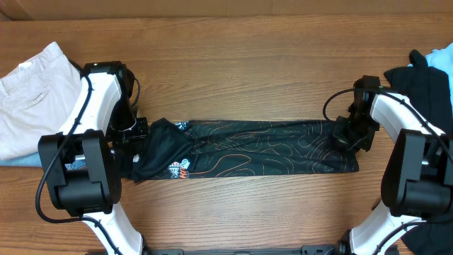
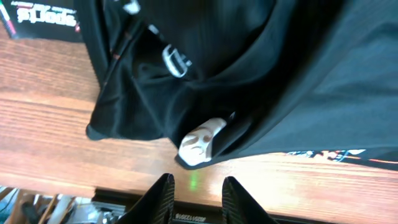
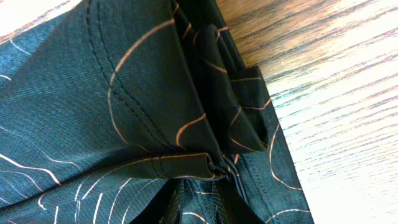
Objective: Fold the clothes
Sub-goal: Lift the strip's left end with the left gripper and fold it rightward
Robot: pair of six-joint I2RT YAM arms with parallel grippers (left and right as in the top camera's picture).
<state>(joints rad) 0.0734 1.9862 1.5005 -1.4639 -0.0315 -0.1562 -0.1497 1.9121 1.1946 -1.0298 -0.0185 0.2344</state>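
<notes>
Two grippers are found at the ends of the jersey (image 1: 255, 149). The left gripper (image 2: 198, 200) is seen with its fingers (image 2: 163, 199) parted and nothing between them, just off the jersey's bunched left end, where a white label (image 2: 202, 142) is exposed. A gathered fold at the jersey's right end is pinched by the right gripper (image 3: 199, 204). The jersey is laid as a long folded strip on the table (image 1: 233, 78). White and blue cloths are seen beyond its left end, dark garments (image 1: 425, 85) beyond its right.
</notes>
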